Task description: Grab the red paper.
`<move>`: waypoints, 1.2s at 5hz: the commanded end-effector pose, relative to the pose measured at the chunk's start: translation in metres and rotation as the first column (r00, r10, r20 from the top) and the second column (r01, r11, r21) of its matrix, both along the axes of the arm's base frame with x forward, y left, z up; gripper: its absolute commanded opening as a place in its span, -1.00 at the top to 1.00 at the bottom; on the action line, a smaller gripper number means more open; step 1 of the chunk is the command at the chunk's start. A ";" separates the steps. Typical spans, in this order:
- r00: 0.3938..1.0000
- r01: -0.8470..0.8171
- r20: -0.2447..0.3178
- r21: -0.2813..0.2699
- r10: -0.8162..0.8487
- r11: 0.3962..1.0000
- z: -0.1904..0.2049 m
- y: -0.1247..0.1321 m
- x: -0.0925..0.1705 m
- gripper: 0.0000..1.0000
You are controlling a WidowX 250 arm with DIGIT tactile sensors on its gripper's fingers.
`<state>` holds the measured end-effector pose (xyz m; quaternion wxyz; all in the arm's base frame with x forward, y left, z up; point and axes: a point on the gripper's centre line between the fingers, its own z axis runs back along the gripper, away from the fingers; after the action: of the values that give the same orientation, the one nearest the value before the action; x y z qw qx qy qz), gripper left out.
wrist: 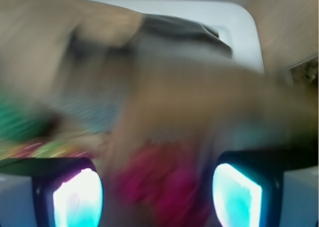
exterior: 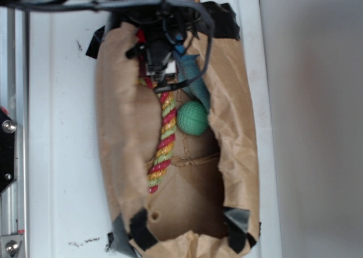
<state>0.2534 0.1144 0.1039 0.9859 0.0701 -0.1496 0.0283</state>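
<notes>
Red paper (wrist: 159,192) visible mostly in wrist view: blurred crimson mass low in frame, sitting between the two fingers (wrist: 77,197) of the gripper (wrist: 157,199). Fingers spread wide on either side of it, pads glowing pale; contact with the paper impossible to judge through the motion blur, so hold not confirmed. In exterior view, paper partly hidden under the gripper (exterior: 154,65), which hangs over the far end of the brown paper bag (exterior: 119,127), near the bag's top edge. Bag lying open on the white tabletop (exterior: 62,156), black tape at its corners. Red, yellow and green twisted rope (exterior: 163,142) running lengthwise down the bag's middle from just under the gripper. Green ball (exterior: 193,118) just right of the rope, close to the bag's right wall. Teal-blue object (exterior: 193,76) between gripper and ball, partly covered by a black cable; identity unclear. Wrist view heavily smeared throughout.
</notes>
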 end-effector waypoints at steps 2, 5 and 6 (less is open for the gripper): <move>0.999 0.038 0.033 -0.044 -0.036 0.998 0.033 -0.031 0.017 -1.00; 0.997 -0.010 0.073 0.024 0.008 1.000 -0.027 -0.043 0.024 -1.00; 0.997 0.000 0.073 0.067 -0.005 0.998 -0.040 -0.014 0.018 -1.00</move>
<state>0.2692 0.0896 0.0522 0.9796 0.0993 -0.1740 0.0156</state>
